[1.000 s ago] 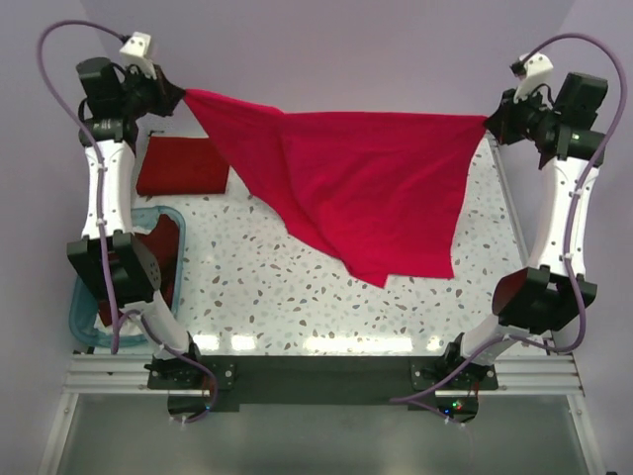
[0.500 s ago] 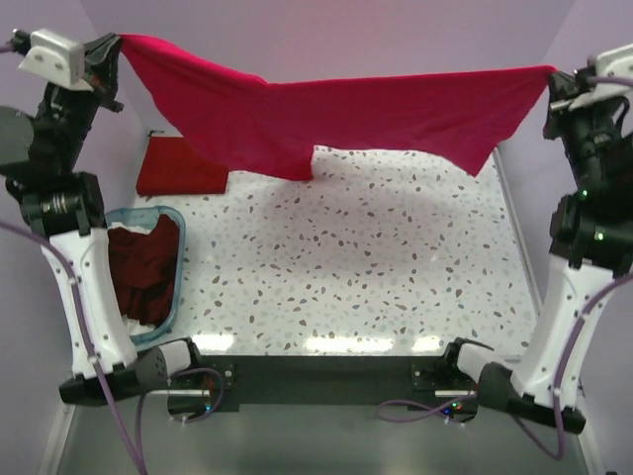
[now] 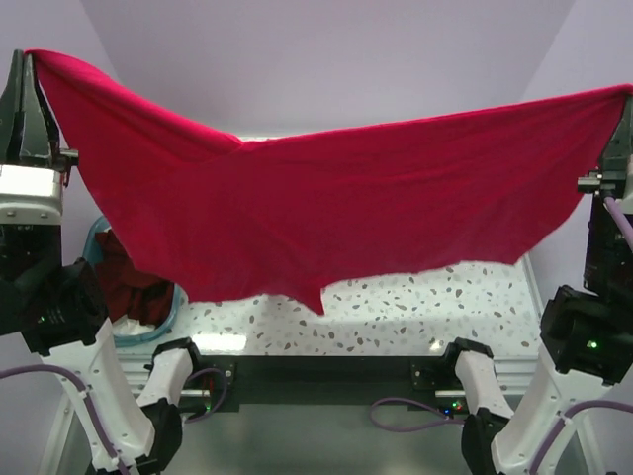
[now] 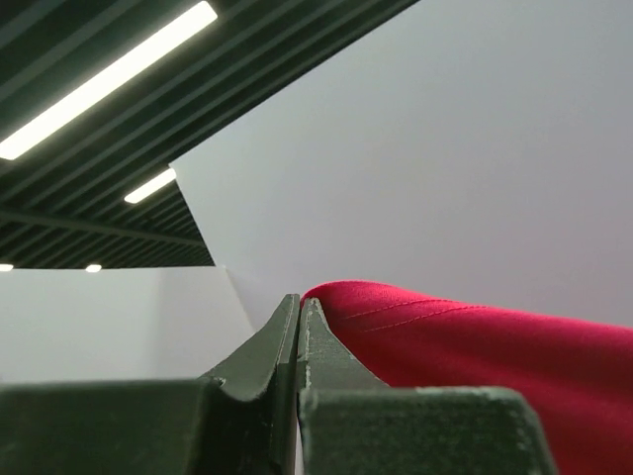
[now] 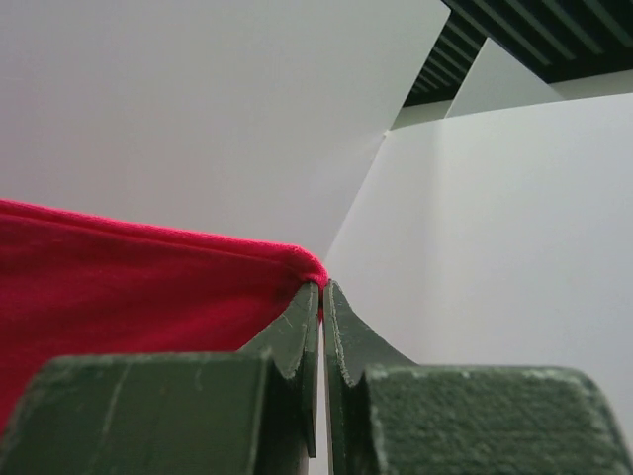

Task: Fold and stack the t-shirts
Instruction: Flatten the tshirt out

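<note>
Shirt now lifted clear of surface, corners clamped in left end effector and right end effector, spread ready for laying flat.

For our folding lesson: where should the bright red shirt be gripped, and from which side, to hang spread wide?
By its two upper corners, each from its outer side. The shirt hangs as a broad sheet, sagging in the middle; the left pincer and right pincer are shut on those corners, so the lower edge drops free.

White arm links, black joints; purple cables.
</note>
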